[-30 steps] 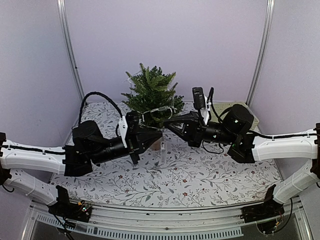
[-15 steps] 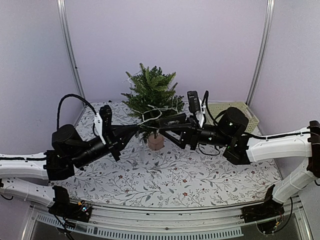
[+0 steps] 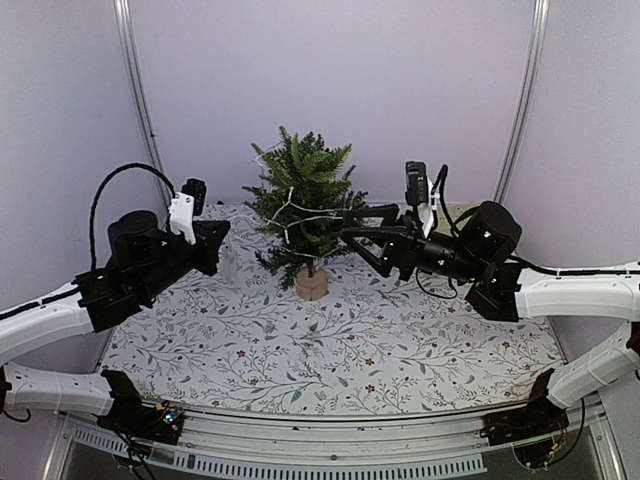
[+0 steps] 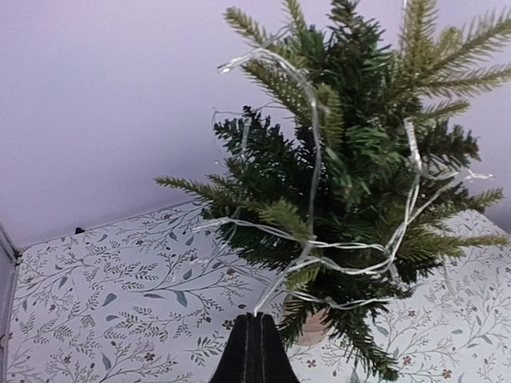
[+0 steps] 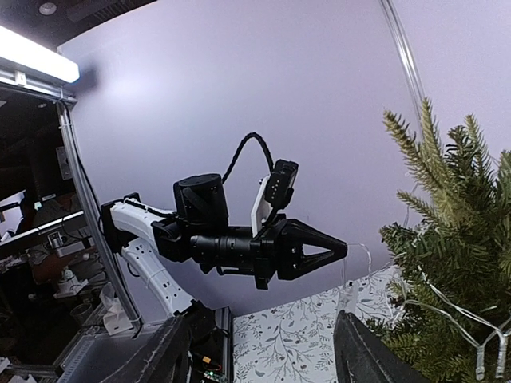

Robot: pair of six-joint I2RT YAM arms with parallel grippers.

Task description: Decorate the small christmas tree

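The small christmas tree (image 3: 305, 190) stands on its tan base (image 3: 311, 285) at the middle back of the table. A thin white light string (image 4: 310, 152) loops through its branches. Left of the tree, my left gripper (image 3: 221, 233) is shut on the string's free end, and the wire runs from its tip (image 4: 255, 317) up into the branches. A small clear box (image 5: 347, 297) hangs from the wire below that gripper (image 5: 343, 250). My right gripper (image 3: 345, 223) is open beside the tree's right side, with nothing between its fingers (image 5: 363, 351).
The table wears a white cloth with a leaf print (image 3: 330, 350). Lilac walls with metal corner posts (image 3: 140, 100) close in the back and sides. A pale basket (image 3: 456, 210) shows partly behind my right arm.
My right gripper opened, let go of the string and stayed beside the tree. My left arm pulled back to the left with the string end still pinched.
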